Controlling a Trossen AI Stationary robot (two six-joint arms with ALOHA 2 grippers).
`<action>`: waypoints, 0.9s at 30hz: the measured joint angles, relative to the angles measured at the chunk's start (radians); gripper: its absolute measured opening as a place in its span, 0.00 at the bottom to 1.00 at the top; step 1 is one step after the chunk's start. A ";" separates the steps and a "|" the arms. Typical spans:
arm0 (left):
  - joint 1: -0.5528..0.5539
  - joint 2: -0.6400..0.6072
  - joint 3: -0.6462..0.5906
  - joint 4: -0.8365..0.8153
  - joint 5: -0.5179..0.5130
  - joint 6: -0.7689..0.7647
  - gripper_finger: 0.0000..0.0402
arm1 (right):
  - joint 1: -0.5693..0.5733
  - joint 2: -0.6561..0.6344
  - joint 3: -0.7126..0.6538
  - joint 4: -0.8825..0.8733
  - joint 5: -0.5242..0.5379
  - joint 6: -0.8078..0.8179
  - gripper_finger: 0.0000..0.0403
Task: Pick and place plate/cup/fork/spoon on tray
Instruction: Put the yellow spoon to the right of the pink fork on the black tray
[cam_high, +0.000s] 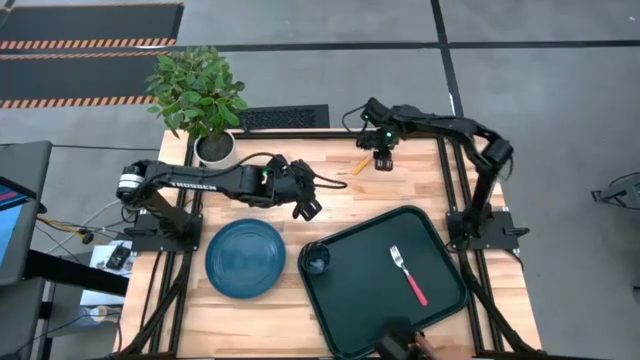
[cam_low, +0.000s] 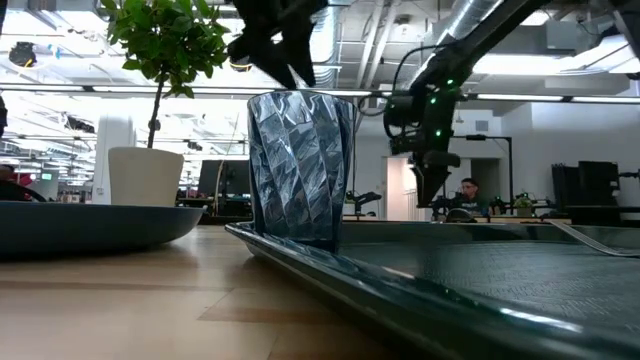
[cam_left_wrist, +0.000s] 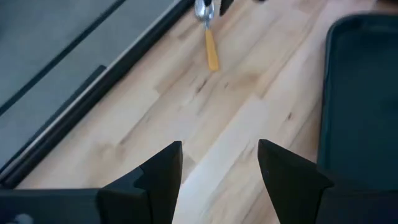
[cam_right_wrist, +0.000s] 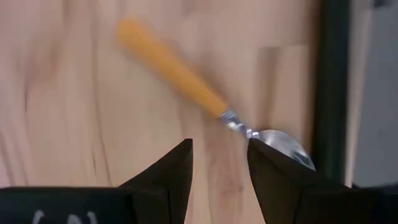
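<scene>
The orange-handled spoon (cam_high: 360, 166) lies flat on the wooden table near the far edge; it also shows in the right wrist view (cam_right_wrist: 180, 74). My right gripper (cam_right_wrist: 219, 162) is open just above it, its neck ahead of the right finger, touching nothing. My left gripper (cam_left_wrist: 219, 163) is open and empty over bare wood at mid-table (cam_high: 308, 208). The teal plate (cam_high: 245, 258) rests on the table at the near left. The green tray (cam_high: 440, 300) holds the upright cup (cam_high: 317, 260) in its left corner and the red-handled fork (cam_high: 408, 275) lying flat.
A white plant pot (cam_high: 215, 148) with a leafy plant stands at the far left corner. A black grille (cam_high: 283, 118) lies along the far edge. A person's hand (cam_high: 425, 345) shows at the tray's near edge. Bare wood lies between plate, tray and spoon.
</scene>
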 joint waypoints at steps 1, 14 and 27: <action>0.000 0.000 -0.011 -0.001 0.001 -0.004 0.50 | 0.001 0.020 0.021 -0.021 0.001 -0.046 0.44; -0.008 0.000 -0.106 0.009 0.007 -0.042 0.50 | 0.008 0.183 0.122 -0.097 0.099 -0.323 0.43; -0.008 0.001 -0.119 0.051 -0.003 -0.043 0.50 | 0.005 0.233 0.124 -0.086 0.141 -0.364 0.35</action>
